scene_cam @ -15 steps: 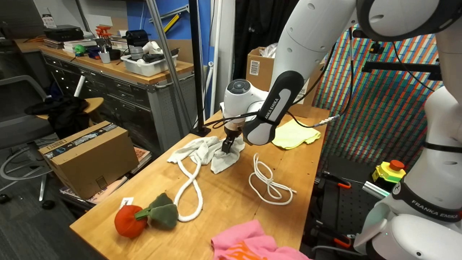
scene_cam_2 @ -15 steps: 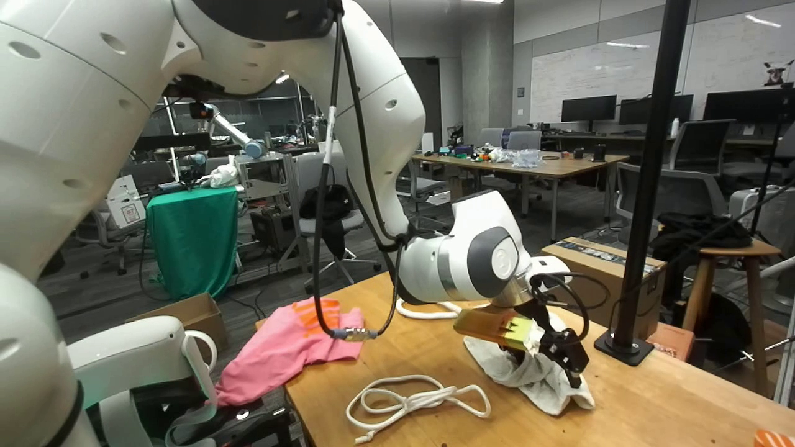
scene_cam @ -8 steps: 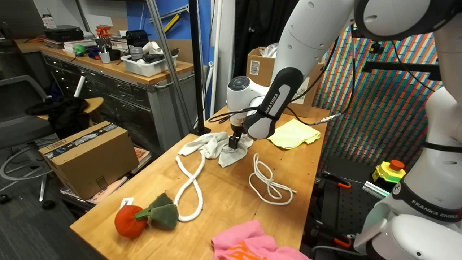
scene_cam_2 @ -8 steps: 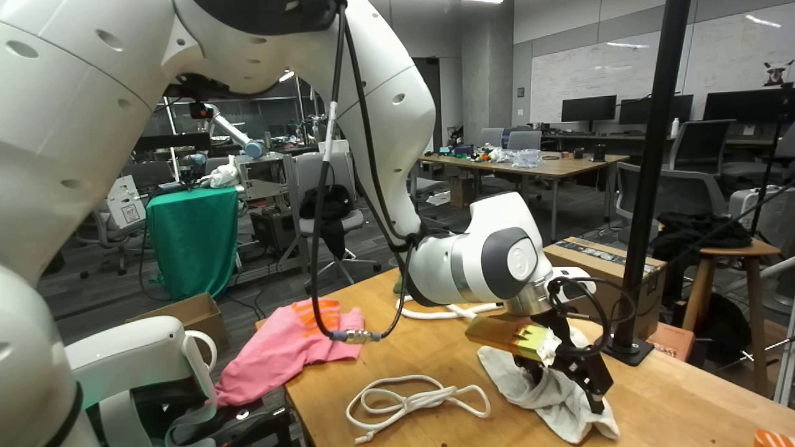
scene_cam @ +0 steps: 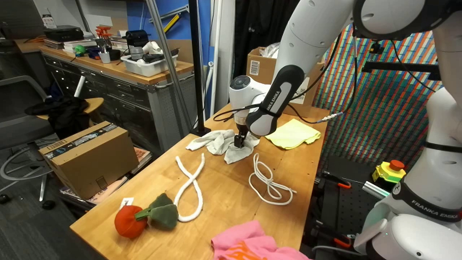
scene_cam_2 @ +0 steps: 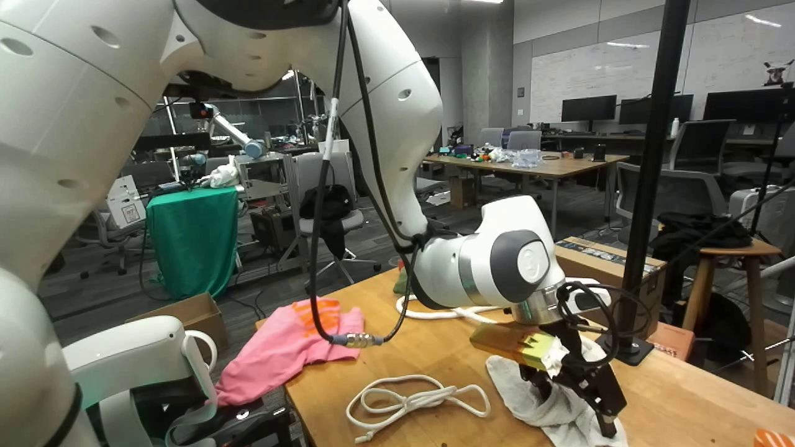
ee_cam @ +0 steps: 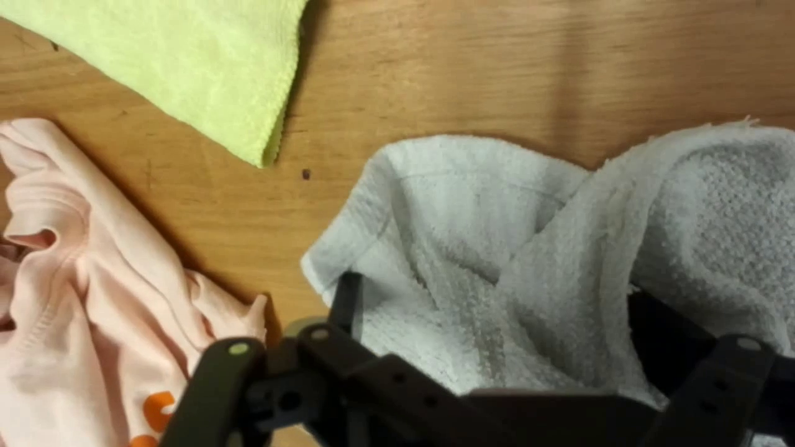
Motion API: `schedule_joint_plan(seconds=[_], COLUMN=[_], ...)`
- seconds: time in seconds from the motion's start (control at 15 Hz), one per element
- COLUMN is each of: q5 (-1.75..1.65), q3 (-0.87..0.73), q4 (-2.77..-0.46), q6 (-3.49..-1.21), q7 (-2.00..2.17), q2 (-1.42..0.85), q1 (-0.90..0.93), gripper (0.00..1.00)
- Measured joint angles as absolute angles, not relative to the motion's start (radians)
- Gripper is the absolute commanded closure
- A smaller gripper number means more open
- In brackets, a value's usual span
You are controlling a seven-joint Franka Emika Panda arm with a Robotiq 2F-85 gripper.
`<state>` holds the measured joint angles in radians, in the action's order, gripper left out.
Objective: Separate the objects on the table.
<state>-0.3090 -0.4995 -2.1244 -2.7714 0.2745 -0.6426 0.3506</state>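
Wrist view: gripper [ee_cam: 490,290] astride a crumpled white towel [ee_cam: 534,267] on a wooden bench [ee_cam: 447,68]

The gripper's jaws stand wide apart, with folds of towel bunched between them and the tips touching the cloth. To the left lies a pale pink cloth [ee_cam: 87,279] with an orange print; at the upper left is the corner of a yellow cloth [ee_cam: 205,74]. Bare wood shows between the towel and each of these.

In an exterior view, the towel lies by a long edge of the bench, just beside the foot of a black pole [scene_cam: 197,72]. The yellow cloth is near the far corner on the robot's side. A thick white rope [scene_cam: 192,178], crossed into a loop, lies nearer the camera, its ends just short of the towel. An orange-and-green soft toy [scene_cam: 155,213] lies close by the loop, toward the near corner on the pole's side; whether they touch is hard to tell.

In both exterior views, a thin white rope [scene_cam_2: 408,406] lies in loose coils near the robot-side edge. A bright pink cloth [scene_cam_2: 292,347] lies at the near end and spills over that same edge.
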Motion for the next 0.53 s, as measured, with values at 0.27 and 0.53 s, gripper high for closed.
schedule_joint_plan(seconds=[0.27,0.53], q5=[-0.326,-0.346], q3=[-0.484,-0.461], q4=[-2.129,-2.136], q6=[-2.758,-2.755], q7=[0.288,0.308], q2=[-0.632,-0.616], q1=[0.351,0.352], gripper=[0.00,0.00])
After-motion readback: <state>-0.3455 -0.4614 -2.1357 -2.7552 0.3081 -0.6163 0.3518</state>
